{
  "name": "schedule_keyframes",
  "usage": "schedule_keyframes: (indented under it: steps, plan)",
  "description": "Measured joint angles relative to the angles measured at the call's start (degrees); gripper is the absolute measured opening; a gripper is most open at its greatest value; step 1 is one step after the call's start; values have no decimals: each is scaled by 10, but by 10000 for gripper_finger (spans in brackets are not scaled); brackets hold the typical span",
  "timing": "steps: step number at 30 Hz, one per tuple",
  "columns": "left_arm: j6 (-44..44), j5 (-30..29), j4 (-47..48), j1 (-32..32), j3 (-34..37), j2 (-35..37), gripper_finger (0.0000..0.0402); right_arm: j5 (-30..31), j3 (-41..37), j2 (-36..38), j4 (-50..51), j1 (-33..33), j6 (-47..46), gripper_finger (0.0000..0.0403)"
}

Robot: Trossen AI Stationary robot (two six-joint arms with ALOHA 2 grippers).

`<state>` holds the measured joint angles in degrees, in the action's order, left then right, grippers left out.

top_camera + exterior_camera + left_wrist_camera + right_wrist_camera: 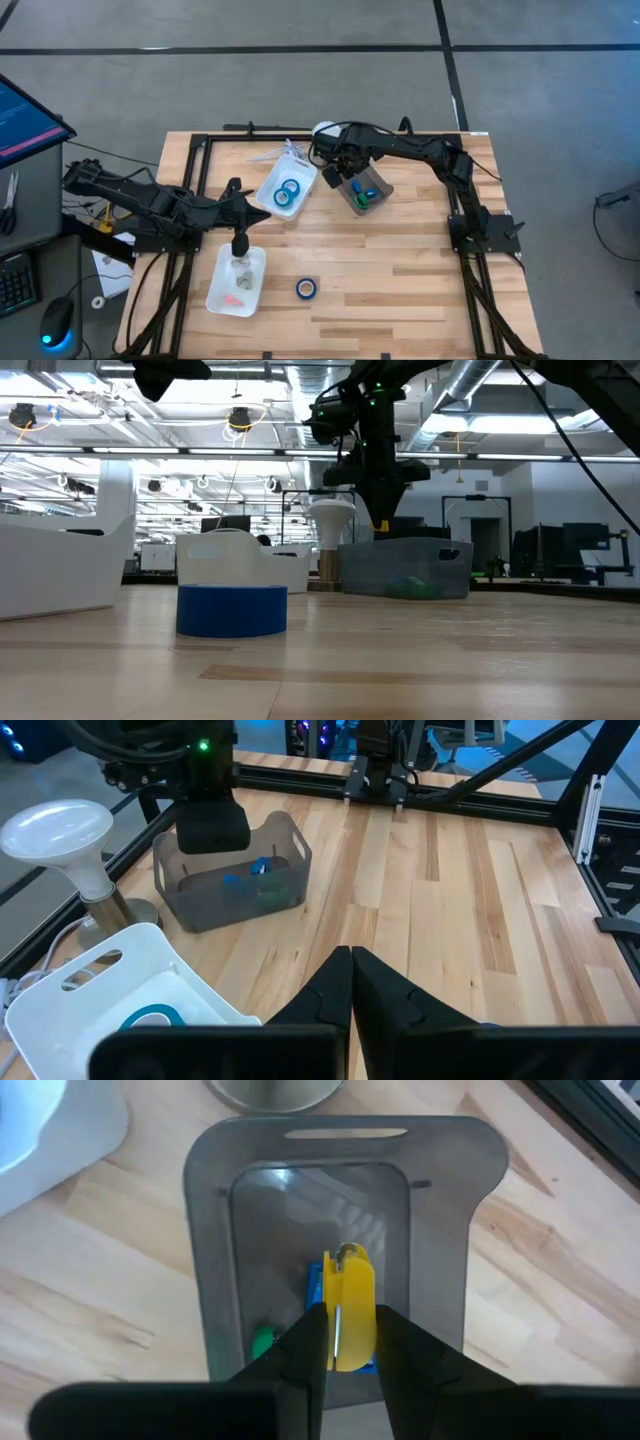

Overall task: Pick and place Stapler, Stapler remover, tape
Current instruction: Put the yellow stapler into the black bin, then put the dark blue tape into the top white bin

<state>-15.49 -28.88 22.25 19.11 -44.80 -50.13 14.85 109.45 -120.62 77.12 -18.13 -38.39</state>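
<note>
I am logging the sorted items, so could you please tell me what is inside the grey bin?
The grey bin holds two blue items and a green item. The right gripper holds a yellow item over them, covering part of the bottom.

Right arm reaching in from three o'clock, left arm parked at nine o'clock.

The right arm stretches from its base at the table's three o'clock edge toward twelve o'clock, wrist bent down; the right gripper (352, 1342) points downward with its fingers (305, 1342) clamped on a yellow stapler remover (350, 1305). The left arm reaches above the table from nine o'clock toward the centre, the left gripper (351, 982) with fingertips pressed together.
</note>
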Motion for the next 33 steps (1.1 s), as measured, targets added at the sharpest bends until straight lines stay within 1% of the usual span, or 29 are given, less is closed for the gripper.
schedule_keyframes:
  steps: [4,8,11,17,21,26,30,33]
  plan:
    - [0,0,0,0,0,0,2,2,0,0,0,-1,0,70]
    - [0,0,0,0,0,0,2,2,0,0,0,-4,1,87]
    - [0,0,0,0,0,0,2,2,0,0,1,-4,15,110]
    - [0,0,0,0,0,0,2,3,0,0,2,-1,32,170]
    - [0,0,0,0,0,0,2,18,0,0,3,4,45,193]
    - [0,0,0,0,0,0,2,15,0,0,11,27,41,192]
    - [1,0,0,0,0,0,2,-37,0,0,30,75,46,173]
    - [2,0,0,0,0,0,2,-78,0,0,32,125,71,156]
